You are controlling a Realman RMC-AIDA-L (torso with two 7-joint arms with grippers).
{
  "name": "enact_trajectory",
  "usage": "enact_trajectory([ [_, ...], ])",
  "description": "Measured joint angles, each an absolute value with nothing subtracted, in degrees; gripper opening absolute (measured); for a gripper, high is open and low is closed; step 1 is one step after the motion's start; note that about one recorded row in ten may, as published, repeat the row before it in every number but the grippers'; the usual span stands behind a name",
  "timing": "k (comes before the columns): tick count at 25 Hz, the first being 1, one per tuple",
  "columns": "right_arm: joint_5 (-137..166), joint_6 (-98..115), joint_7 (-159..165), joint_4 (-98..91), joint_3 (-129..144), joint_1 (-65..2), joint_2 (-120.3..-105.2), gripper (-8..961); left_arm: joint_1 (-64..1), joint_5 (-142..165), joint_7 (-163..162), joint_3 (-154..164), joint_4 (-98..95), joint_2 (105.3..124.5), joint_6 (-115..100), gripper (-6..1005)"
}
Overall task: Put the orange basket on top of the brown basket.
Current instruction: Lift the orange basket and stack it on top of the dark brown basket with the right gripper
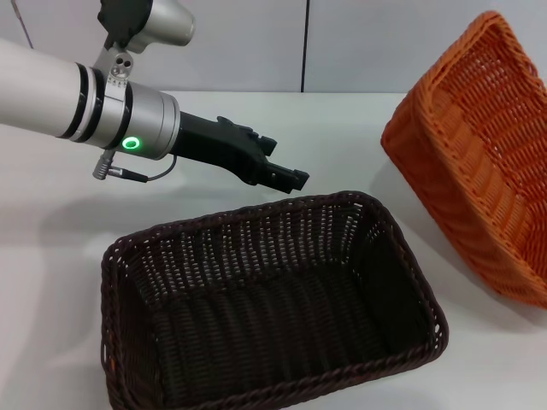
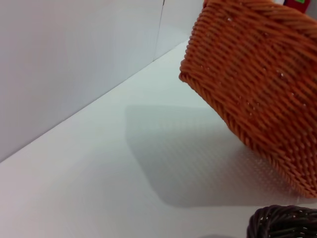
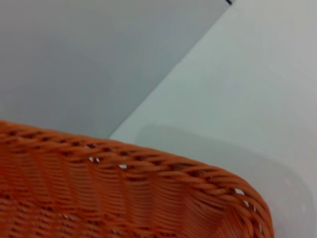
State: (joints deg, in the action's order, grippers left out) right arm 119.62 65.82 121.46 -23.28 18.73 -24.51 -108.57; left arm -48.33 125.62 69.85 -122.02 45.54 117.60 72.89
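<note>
You've got the orange basket up off the worktop at the right, tilted, its open side facing away from the middle. It hangs well apart from the brown basket, which sits flat and upright near the front, mouth open to the ceiling. Your right claw isn't visible in any view; the right wrist camera looks straight over the orange rim, so my guess is that it's carrying the basket from that far edge, but I can't tell how it grips.

Your left claw hovers just behind the brown basket's back rim, holding nothing, and its fingers are spread.

For the step in hand: level the orange basket first, so its base faces down, then bring it across above the brown one. Line the long sides up with each other before you lower. Keep the left arm out of the path, since it's sitting right over that back rim. Lower slowly; a skewed corner could catch the braided edge and shove the brown basket.
</note>
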Motion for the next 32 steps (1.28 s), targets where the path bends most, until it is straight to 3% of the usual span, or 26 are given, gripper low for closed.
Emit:
enact_trajectory([
  [2, 118.2, 65.9, 120.8, -23.4, 18.7, -24.2, -108.66, 395, -48.3, 125.6, 69.9, -122.0, 45.5, 117.60, 72.9, 844],
  [5, 115.8, 66.5, 119.4, -23.7, 18.7, -23.8, -108.71, 253, -48.5, 125.5, 70.2, -122.0, 44.7, 117.59, 71.9, 844],
  [10, 114.4, 66.9, 118.1, -24.6, 18.1, -23.4, -109.10, 181, -48.2, 125.4, 70.3, -122.0, 44.6, 117.59, 71.3, 844],
  [18, 109.7, 69.7, 116.3, -27.3, 17.2, -20.8, -109.66, 169, -46.9, 124.3, 70.0, -123.2, 45.4, 117.74, 65.9, 844],
  [23, 107.1, 75.1, 116.5, -31.8, 16.9, -19.7, -110.07, 164, -41.8, 112.8, 74.0, -126.4, 47.3, 117.74, 52.0, 844],
  [32, 104.9, 86.0, 123.7, -41.0, 16.7, -22.1, -110.25, 164, -37.4, 102.1, 81.6, -133.0, 47.0, 117.53, 47.9, 844],
])
